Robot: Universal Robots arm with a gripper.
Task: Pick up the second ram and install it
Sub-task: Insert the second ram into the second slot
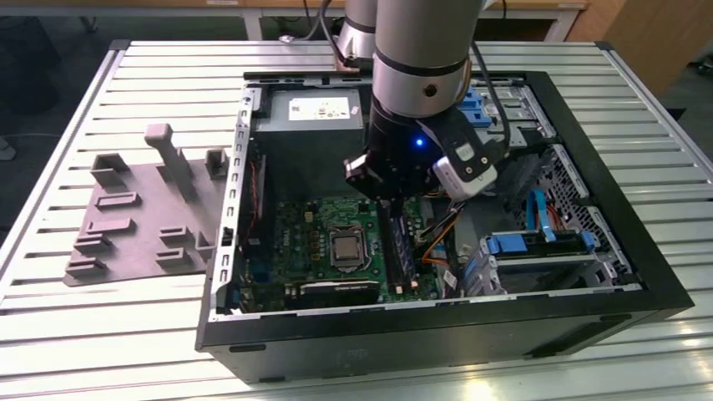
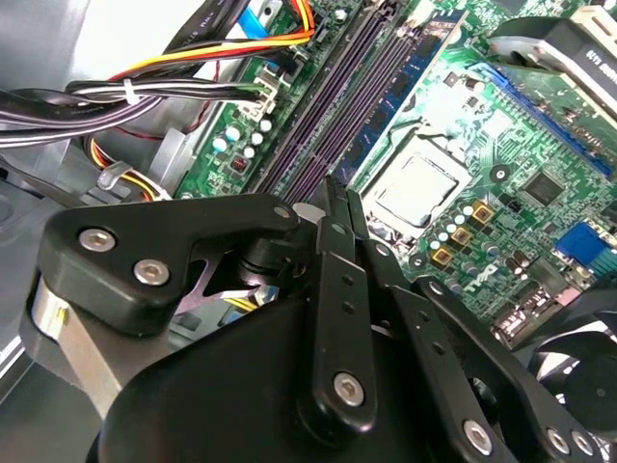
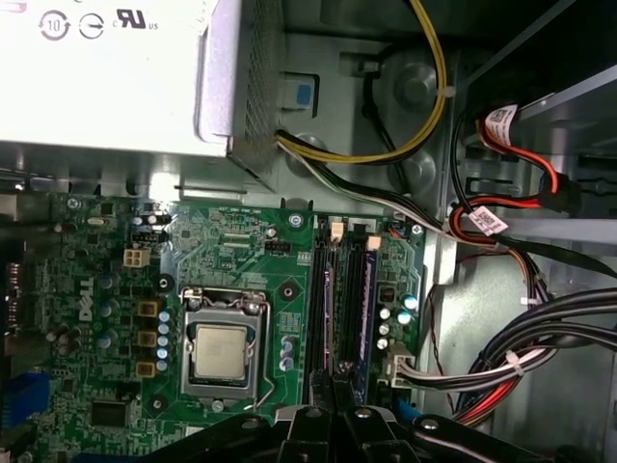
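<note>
Inside computer case (image 1: pixel 579 276), gripper (image 2: pixel 339 207) over slots, fingertips' contents hidden

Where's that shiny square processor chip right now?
In the first wrist view, the processor sits in its socket on the green motherboard, beside the long memory slots, near the gripper.

Pincer (image 2: pixel 337 207): matt black links, bright metal screws. Circuit board (image 3: pixel 241 289): glossy green, chip lid (image 3: pixel 224 349) brushed metal. Power supply (image 3: pixel 125 68): dull grey sheet metal, perforated side. Counter (image 1: pixel 134 326): ribbed pale metal slats. Holder block (image 1: pixel 145 209): matt grey plastic.
</note>
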